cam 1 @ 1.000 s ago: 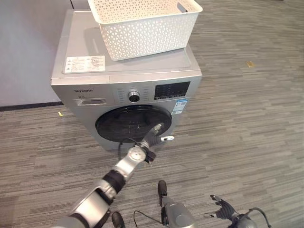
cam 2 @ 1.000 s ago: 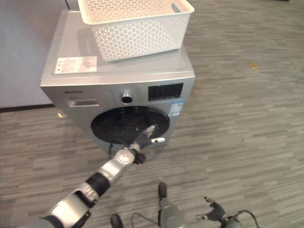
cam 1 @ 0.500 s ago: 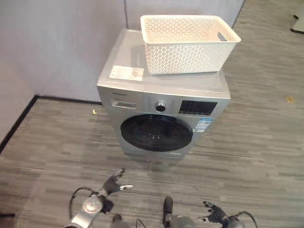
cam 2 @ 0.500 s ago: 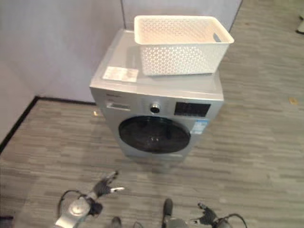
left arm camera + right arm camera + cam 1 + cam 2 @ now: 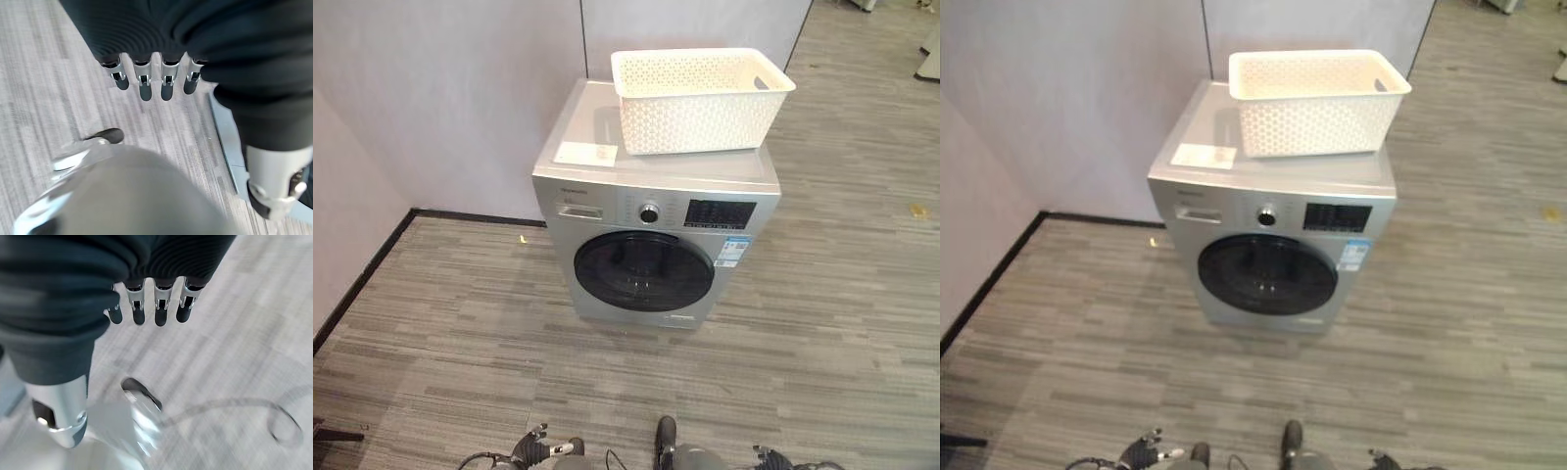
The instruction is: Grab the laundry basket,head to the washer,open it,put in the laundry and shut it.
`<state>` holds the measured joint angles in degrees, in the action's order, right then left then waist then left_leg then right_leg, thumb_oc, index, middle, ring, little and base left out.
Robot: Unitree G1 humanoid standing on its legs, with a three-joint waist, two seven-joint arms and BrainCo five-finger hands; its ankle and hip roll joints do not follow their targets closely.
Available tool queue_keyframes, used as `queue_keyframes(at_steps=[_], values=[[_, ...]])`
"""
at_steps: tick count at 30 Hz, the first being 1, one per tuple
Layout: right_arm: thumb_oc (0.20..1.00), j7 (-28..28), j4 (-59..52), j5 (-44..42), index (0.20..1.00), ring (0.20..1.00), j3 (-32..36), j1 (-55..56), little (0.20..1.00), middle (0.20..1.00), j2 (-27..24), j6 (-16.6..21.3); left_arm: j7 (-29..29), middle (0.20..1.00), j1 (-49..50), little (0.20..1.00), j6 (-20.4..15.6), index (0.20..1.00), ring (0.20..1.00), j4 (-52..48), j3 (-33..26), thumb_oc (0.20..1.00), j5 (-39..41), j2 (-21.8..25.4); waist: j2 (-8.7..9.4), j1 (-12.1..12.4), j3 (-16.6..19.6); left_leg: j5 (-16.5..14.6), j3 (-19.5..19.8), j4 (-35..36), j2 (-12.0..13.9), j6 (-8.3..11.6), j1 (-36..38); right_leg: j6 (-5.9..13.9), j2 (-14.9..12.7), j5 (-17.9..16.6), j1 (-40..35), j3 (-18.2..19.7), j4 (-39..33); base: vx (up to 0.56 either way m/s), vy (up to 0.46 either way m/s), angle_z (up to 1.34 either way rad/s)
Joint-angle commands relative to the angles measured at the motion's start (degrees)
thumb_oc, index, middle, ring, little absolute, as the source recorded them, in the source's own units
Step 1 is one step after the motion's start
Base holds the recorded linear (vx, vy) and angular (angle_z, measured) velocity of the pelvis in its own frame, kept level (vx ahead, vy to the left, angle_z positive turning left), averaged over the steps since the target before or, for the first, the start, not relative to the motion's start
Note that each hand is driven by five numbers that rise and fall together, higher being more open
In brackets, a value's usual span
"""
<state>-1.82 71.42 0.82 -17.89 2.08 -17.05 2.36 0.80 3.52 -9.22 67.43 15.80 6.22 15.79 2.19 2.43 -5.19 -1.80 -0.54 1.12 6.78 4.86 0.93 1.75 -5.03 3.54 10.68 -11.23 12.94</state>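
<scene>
The silver front-loading washer (image 5: 607, 201) stands against the wall, its round dark door (image 5: 644, 272) shut. A white perforated laundry basket (image 5: 700, 98) sits on the washer's top, toward the right side; I see no laundry in it. My left hand (image 5: 536, 448) hangs low at the bottom edge, well short of the washer, its fingers (image 5: 145, 83) straight over the floor and holding nothing. My right hand (image 5: 771, 457) hangs low at the bottom right, its fingers (image 5: 160, 308) also straight and empty.
A grey partition wall (image 5: 440, 88) runs behind and to the left of the washer, with a dark skirting line (image 5: 362, 284) along the floor. Striped grey floor (image 5: 822, 323) spreads in front and to the right. A small yellow scrap (image 5: 917, 210) lies far right.
My left arm has pulled back from the washer door and dropped to my side. The camera has backed away and lifted, so the washer looks farther off.
</scene>
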Motion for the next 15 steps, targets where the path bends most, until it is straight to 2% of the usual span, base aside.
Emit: queue_keyframes(at_steps=[1, 15], values=[[1.000, -0.01, -0.83, -0.20, 1.000, 1.000, -1.29, -0.74, 1.000, 1.000, -0.48, 0.27, -1.34, 1.000, -1.73, 1.000, -0.96, 1.000, 1.000, -2.55, -0.69, 1.000, 0.23, 1.39, -0.51, 0.72, 0.77, 2.52, 0.77, 0.51, -0.46, -0.38, -1.04, 4.73, -2.47, -4.90, -11.98, 0.28, -17.09, 0.08, 0.117, -0.21], [1.000, -0.01, -0.75, 0.41, 1.000, 1.000, -2.04, -0.17, 1.000, 1.000, 0.49, 0.00, -1.39, 1.000, -1.77, 1.000, -1.00, 1.000, 1.000, -0.93, -0.11, 1.000, -0.38, 0.35, -0.71, 0.19, 2.87, 2.65, 0.07, 3.88, -1.65, -1.07, 1.42, 6.04, -3.56, -5.10, -13.22, -0.97, -17.88, 0.02, 0.022, -0.04]])
